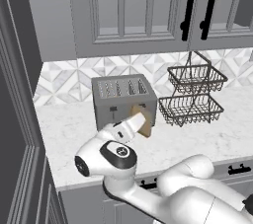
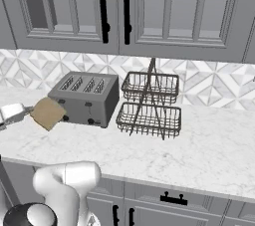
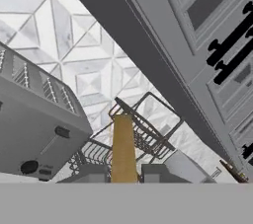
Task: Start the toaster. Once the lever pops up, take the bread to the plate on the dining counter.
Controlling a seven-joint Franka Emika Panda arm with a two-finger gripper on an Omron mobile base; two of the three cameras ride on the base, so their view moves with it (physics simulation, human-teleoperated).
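We are making out no readable writing anywhere. We are pinching the bread (image 2: 47, 113), a squarish golden-tan slice with a darker crust, edge-on between our gripper (image 3: 123, 171) fingers, holding it in the air just in front of the toaster (image 2: 85, 98). That boxy grey metal toaster is sitting on the veined marble worktop (image 2: 209, 150), with two-tier dark wire baskets (image 2: 149, 105) standing beside it.

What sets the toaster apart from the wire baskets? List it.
The toaster is a solid, boxy grey metal body; the wire baskets are open dark mesh you can see through. The toaster is one low block with slots on top; the wire baskets stack in two tiers on a stand. Both stand on the marble worktop by the tiled wall.
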